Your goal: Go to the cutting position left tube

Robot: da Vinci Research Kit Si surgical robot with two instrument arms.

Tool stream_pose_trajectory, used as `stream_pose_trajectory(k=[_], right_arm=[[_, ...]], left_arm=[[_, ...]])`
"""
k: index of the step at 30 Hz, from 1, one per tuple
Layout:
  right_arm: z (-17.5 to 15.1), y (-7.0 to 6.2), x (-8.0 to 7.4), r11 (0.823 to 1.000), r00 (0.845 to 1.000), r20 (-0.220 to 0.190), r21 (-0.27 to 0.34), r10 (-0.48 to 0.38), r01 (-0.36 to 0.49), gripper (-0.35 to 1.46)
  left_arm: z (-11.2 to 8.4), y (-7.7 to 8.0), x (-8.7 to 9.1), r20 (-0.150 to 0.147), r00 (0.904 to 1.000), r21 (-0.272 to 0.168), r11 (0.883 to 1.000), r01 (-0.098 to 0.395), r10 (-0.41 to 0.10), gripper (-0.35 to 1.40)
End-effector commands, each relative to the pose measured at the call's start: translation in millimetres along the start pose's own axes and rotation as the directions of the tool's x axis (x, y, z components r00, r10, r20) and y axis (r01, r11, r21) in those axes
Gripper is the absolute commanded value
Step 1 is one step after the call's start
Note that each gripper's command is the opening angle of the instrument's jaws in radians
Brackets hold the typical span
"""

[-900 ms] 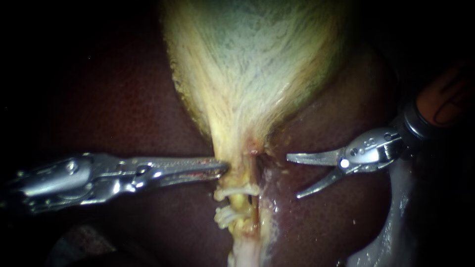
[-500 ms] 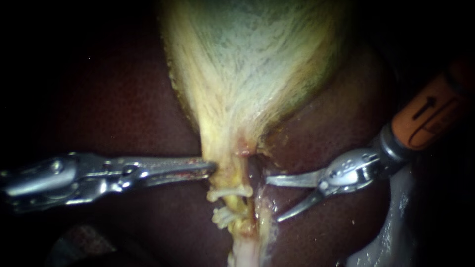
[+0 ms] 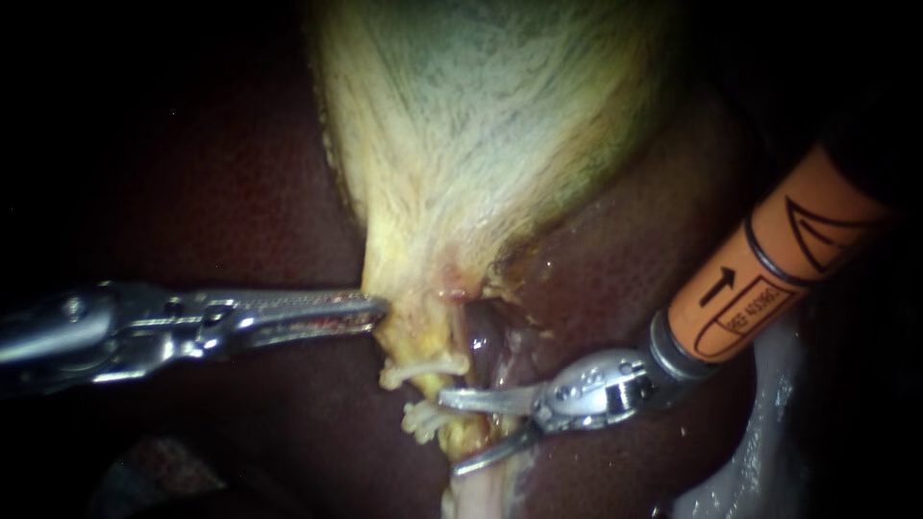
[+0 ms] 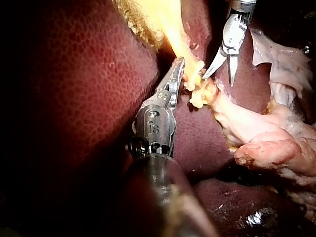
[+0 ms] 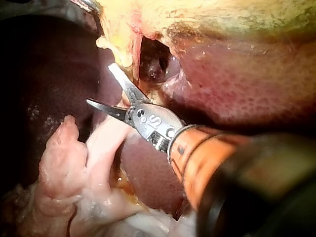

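Right instrument (image 3: 450, 432) is shown with its hand spread: a clear gap is left between the two blades and nothing is gripped. The left tube (image 3: 433, 386), a yellowish stalk, is met at the blade tips. One blade is laid across it. Just beside that blade, on the gallbladder's side, the first clip (image 3: 423, 367) is seen. The second clip (image 3: 421, 420) is placed just ahead of the gap between the blades. Whether either blade touches the tube cannot be told. Behind the hand, the shaft is wrapped in an orange sleeve (image 3: 760, 279). In the right wrist view a dark opening (image 5: 153, 64) is seen ahead of the right instrument, beside the stalk.

The left instrument (image 3: 377, 312) is held opposite, across the stalk. Its hand is closed, the jaws drawn nearly together, and the edge of the gallbladder (image 3: 481, 125) is pinched at their tips, where it narrows into the stalk. Both clips are found just beyond this hand, toward the other one. The two hands are kept near each other but apart. Dark red liver (image 3: 240, 192) is spread beneath and around both.
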Motion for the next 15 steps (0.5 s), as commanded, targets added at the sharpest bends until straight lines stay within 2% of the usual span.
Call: stream_pose_trajectory(k=[1,9,15], right_arm=[[-0.1,0.3,-0.2,1.000,1.000,0.008,-0.007,0.000,0.001,1.41],[-1.0,1.5,-1.5,1.000,1.000,0.030,-0.031,0.001,0.000,1.40],[-0.8,1.8,-1.5,0.999,0.999,0.034,-0.036,0.002,-0.001,1.40]], left_arm=[[-0.1,-0.1,0.0,0.000,1.0000,-0.001,1.000,0.000,0.000,-0.35],[-1.2,-1.3,-0.2,0.000,1.0000,-0.004,1.000,-0.001,0.001,-0.35],[-1.3,-2.1,-0.2,0.001,1.0000,-0.005,1.000,-0.001,0.001,-0.35]])
